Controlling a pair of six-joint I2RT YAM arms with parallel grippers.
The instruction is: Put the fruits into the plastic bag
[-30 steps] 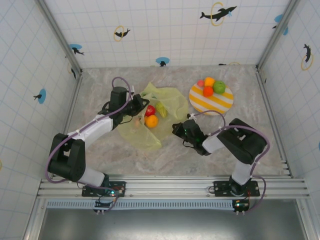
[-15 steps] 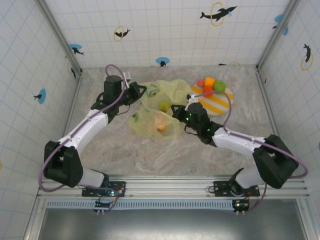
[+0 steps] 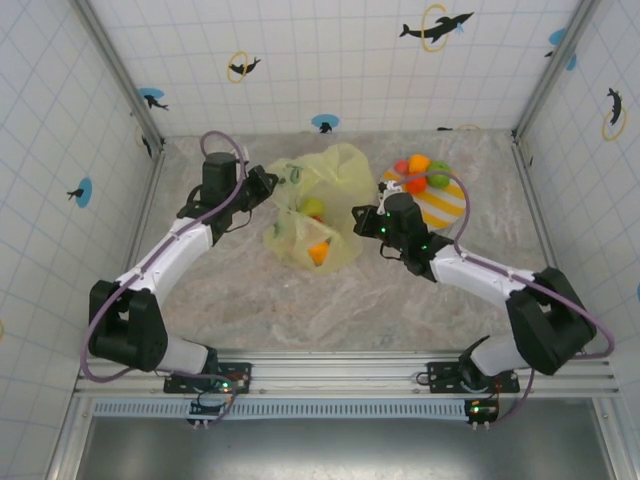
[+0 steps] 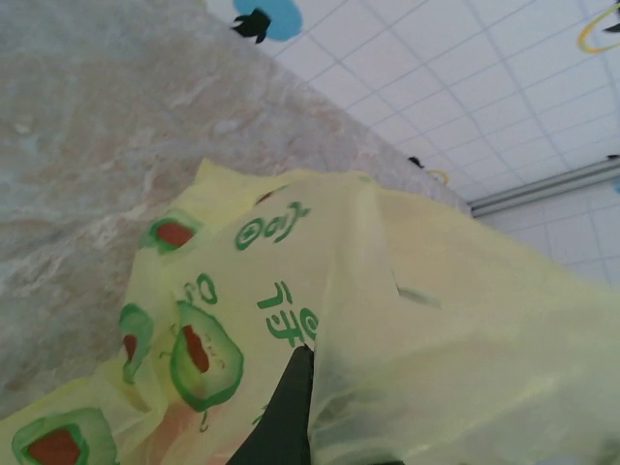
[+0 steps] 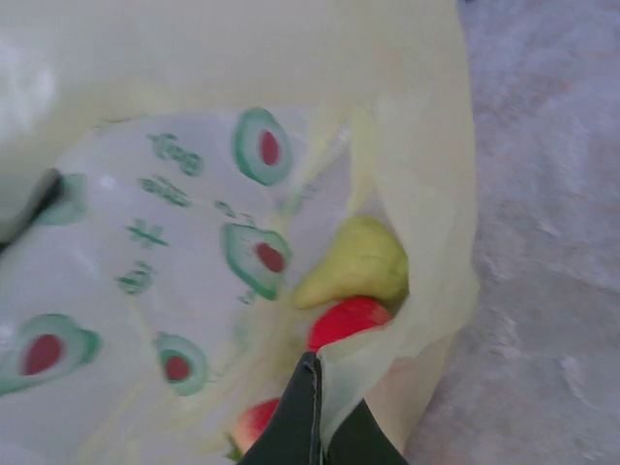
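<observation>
The yellow-green plastic bag (image 3: 322, 188) with avocado prints is held up between my two grippers. My left gripper (image 3: 262, 186) is shut on its left rim (image 4: 308, 354). On the right rim my right gripper (image 3: 362, 222) is pinched shut (image 5: 312, 360). Through the opening I see a green pear (image 5: 363, 262), a red apple (image 5: 349, 320) and another reddish fruit (image 5: 254, 424) inside. From above, an orange (image 3: 320, 252) shows through the plastic. More fruits sit outside the bag: a green apple (image 3: 438, 174), two oranges (image 3: 419, 162) and a small red piece (image 3: 401, 166).
The outside fruits rest on a round yellow-and-white striped plate (image 3: 440, 205) just behind and to the right of my right gripper. Tiled walls close in the marble table (image 3: 330, 300) at the back and both sides. Bare tabletop lies in front of the bag.
Both grippers have drawn the bag toward the back and gathered it upright; it sprawled low and open a second ago, with only its left side held up. My right arm stretched out toward the plate, and the fruits now hang inside the bag.
</observation>
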